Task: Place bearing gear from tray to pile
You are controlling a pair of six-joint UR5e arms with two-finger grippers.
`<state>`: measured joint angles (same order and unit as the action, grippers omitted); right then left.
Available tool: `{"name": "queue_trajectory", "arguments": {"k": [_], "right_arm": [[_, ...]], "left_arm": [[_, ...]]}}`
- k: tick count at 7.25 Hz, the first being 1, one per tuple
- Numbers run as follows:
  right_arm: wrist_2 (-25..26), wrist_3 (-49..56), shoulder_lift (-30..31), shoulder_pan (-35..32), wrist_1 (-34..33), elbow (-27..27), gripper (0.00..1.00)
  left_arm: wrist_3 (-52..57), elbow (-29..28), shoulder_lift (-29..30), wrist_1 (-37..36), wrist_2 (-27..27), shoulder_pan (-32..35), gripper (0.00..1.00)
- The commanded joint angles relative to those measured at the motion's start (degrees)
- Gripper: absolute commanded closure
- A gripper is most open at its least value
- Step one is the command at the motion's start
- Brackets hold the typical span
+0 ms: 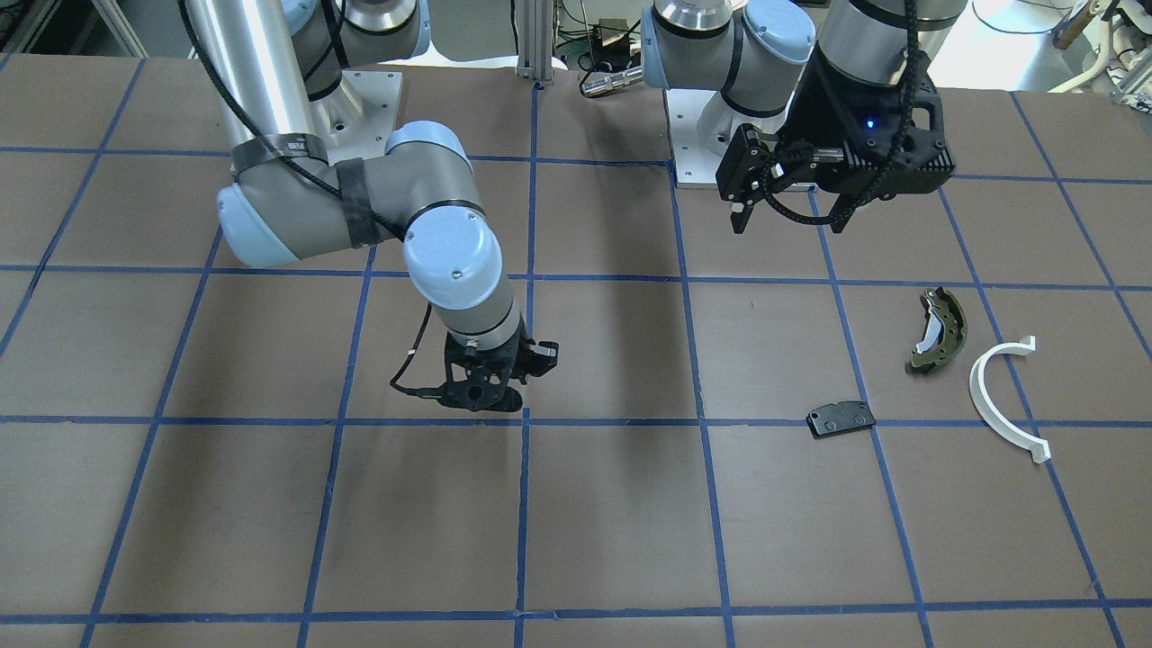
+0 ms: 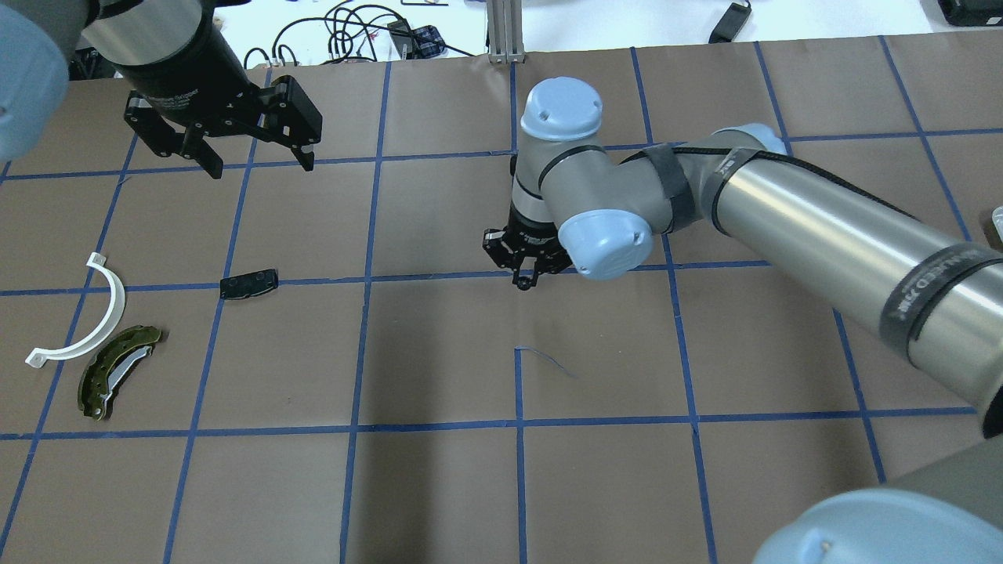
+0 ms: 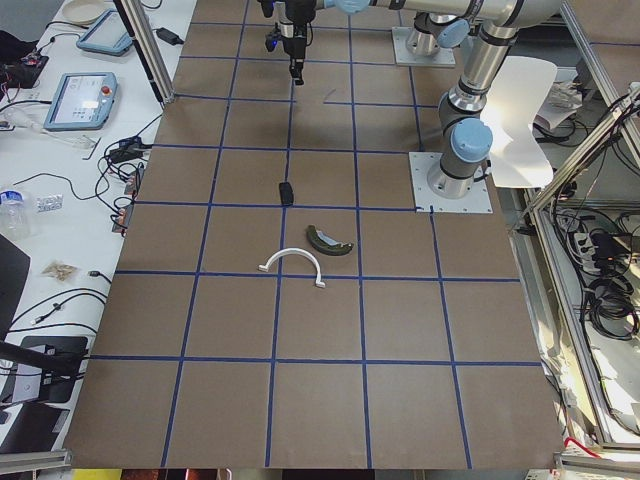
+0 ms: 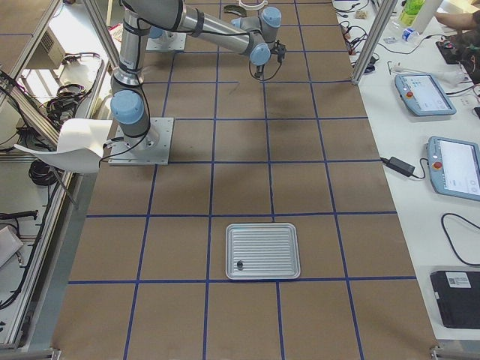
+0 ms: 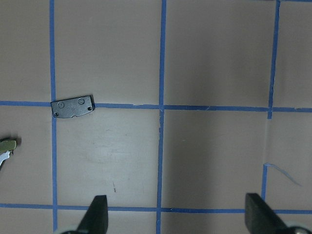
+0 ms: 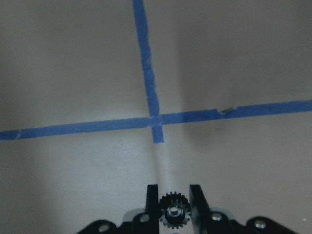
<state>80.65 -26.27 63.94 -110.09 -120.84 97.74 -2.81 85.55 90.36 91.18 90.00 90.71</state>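
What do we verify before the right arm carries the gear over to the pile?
1. Grip: bearing gear clamped in the right tool - ok.
2. Gear's clearance above the table - ok.
3. Pile located: brake shoe, half-ring and black pad lie apart on the table - ok.
4. Nothing on the table between the right tool and the black pad - ok.
5. Left tool is open and hangs beside the pile; room to pass - cannot tell.

We cannot make out the lower teeth of the bearing gear (image 6: 174,210) at the right wrist view's bottom edge. The brake shoe (image 5: 5,145) is clipped at the left wrist view's edge. A dark speck (image 4: 240,264) on the tray (image 4: 271,246) is too small to identify.
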Motion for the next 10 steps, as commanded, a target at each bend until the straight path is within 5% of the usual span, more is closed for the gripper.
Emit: {"name": "queue_trajectory", "arguments": {"k": [1, 3, 4, 5, 7, 10], "right_arm": [[-3.5, -3.9, -3.0, -5.0, -4.1, 1.3, 1.00], [-3.9, -5.7, -3.1, -6.1, -4.3, 1.8, 1.00], [-3.8, -5.5, -3.2, -6.0, -4.4, 1.6, 0.35], [-3.1, -4.9, -2.9, -5.8, -5.7, 1.3, 0.07], [-2.6, -2.1, -0.1, -0.9, -6.2, 1.5, 0.00], [-2.0, 20.9, 5.2, 14.8, -4.3, 1.8, 0.00]], "left_arm": [[-0.3, -0.3, 0.4, -0.3, 0.6, -0.1, 0.00], [-0.9, -1.3, 1.3, -0.1, 0.4, 0.0, 0.00], [-0.8, 0.1, 2.0, 0.7, 0.7, 0.0, 0.00], [-0.9, -0.2, 2.5, 0.6, 0.7, 0.0, 0.00], [-0.7, 1.5, 3.4, -0.7, 0.3, 0.3, 0.00], [-2.5, 13.6, 3.9, -9.1, 0.4, 0.7, 0.00]]}}
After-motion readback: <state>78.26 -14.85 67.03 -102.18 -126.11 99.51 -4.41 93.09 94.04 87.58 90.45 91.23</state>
